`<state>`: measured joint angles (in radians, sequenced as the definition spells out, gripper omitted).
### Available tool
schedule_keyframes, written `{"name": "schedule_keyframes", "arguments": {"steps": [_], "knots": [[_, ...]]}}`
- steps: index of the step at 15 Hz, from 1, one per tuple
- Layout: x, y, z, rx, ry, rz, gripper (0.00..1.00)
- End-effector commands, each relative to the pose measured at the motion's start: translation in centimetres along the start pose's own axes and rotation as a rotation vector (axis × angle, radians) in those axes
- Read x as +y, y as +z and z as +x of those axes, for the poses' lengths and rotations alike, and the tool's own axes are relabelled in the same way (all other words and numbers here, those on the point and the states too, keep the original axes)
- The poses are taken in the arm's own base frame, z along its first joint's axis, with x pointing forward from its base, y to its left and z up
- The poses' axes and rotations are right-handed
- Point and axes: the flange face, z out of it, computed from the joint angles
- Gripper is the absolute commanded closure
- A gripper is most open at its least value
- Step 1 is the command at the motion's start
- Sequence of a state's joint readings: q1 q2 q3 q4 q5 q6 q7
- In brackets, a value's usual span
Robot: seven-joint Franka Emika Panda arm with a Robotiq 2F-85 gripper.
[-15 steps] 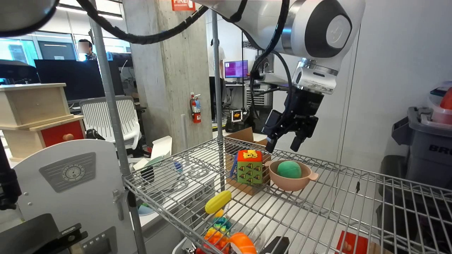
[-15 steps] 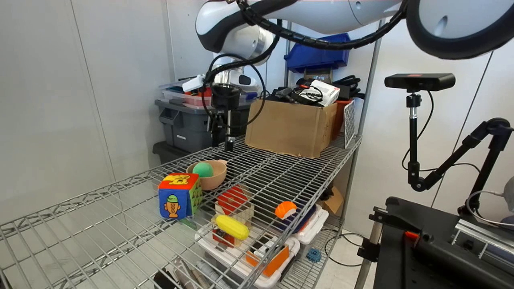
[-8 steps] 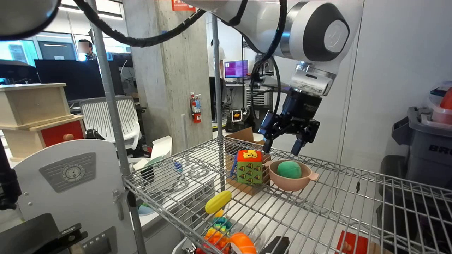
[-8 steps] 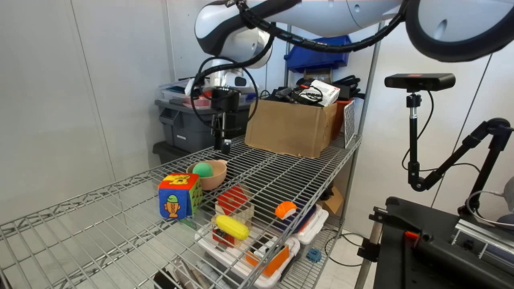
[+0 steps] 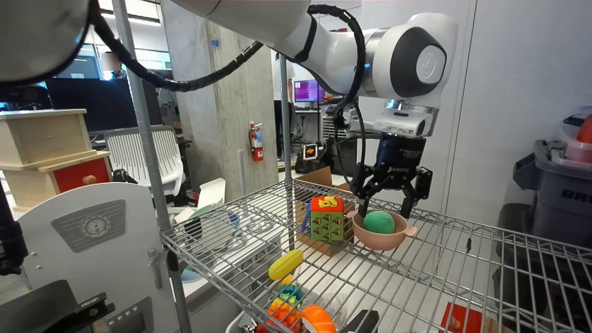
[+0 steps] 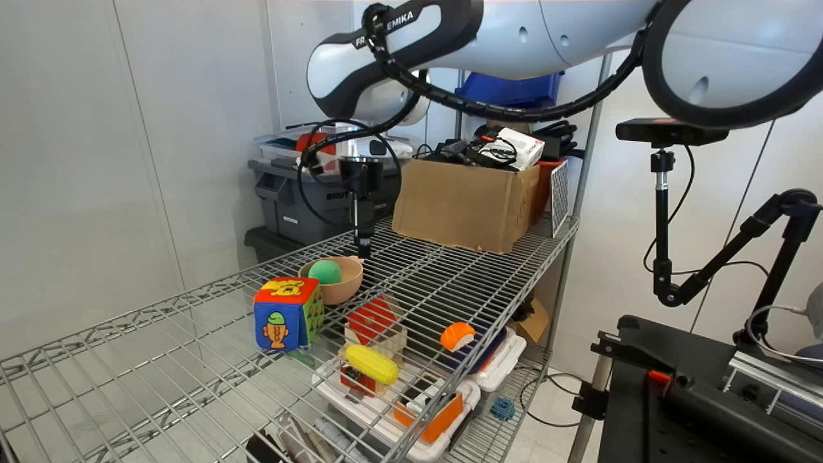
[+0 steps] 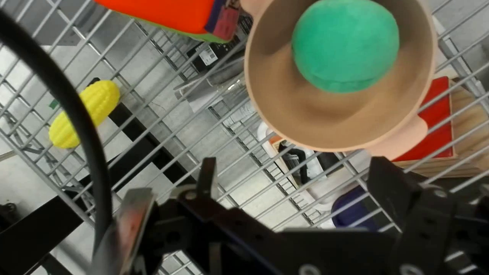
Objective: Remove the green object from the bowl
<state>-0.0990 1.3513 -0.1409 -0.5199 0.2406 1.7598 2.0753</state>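
The green object [image 5: 379, 222], a smooth ball, sits inside the salmon-pink bowl [image 5: 384, 241] on the wire shelf. The ball [image 6: 325, 272] and bowl [image 6: 344, 288] show in an exterior view beside the cube toy. In the wrist view the ball [image 7: 345, 46] lies in the bowl [image 7: 324, 128], above the jaws in the picture. My gripper [image 5: 385, 210] is open and empty, pointing down. In an exterior view its fingertips [image 6: 364, 249] are beside the bowl's handle, on the side away from the cube. In the wrist view the spread fingers [image 7: 294, 168] have only shelf between them.
A soft cube toy [image 5: 327, 219] stands close beside the bowl. A yellow corn toy [image 6: 371, 364] and an orange sushi-like toy [image 6: 457, 336] lie on the wire shelf [image 6: 180, 360]. A cardboard box [image 6: 460, 206] stands at the shelf's far end. A wall runs behind the shelf.
My gripper has come down from above to the bowl's rim height and turned more upright. It stays open. The ball, bowl and cube have not moved.
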Motion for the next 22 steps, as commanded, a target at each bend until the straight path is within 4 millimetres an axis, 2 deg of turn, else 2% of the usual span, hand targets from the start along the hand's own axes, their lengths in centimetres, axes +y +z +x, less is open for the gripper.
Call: {"name": "schedule_keyframes", "arguments": {"steps": [1, 9, 15, 22], "knots": [[-0.4, 0.5, -0.5, 0.029, 0.003, 0.084, 0.00], [-0.6, 1.4, -2.4, -0.063, -0.068, 0.165, 0.00], [0.3, 1.6, -4.2, -0.151, -0.101, 0.140, 0.00], [0.6, 2.4, -4.4, -0.152, -0.076, 0.120, 0.00]]}}
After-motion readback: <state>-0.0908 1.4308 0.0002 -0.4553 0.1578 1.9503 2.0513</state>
